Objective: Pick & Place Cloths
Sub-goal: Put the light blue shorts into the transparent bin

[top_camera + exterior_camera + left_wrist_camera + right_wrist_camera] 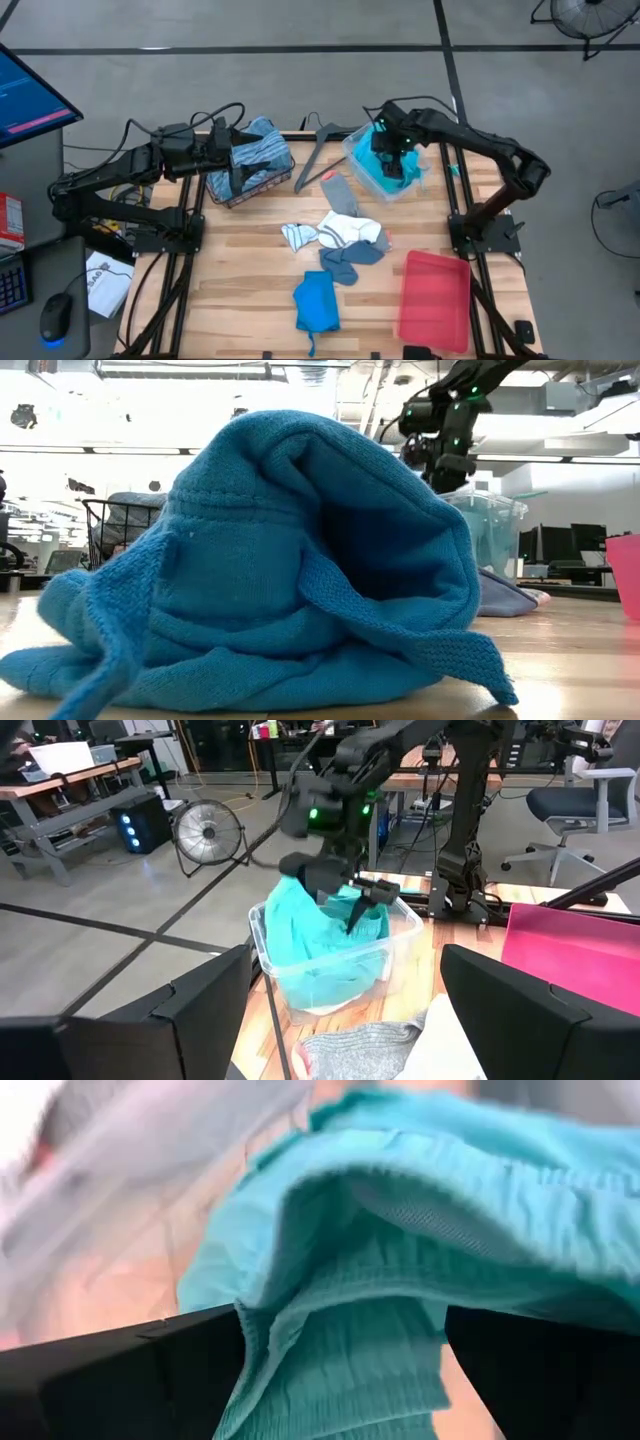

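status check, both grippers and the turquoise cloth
Right gripper open over clear bin, turquoise cloth inside. Left gripper open over wire basket. Nothing blocking.

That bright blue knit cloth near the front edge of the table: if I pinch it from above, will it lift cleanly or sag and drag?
The bright blue knit cloth lies crumpled in soft folds, so it will likely sag floppy from one pinch. Its loose strip trails on the wooden table and may drag. The thick ribbed knit should grip well, hardly slippery, and seems light.

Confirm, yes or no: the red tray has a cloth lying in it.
No. In the high view the red tray lies bare at the table's near right, with the bright blue cloth on the wood beside it.
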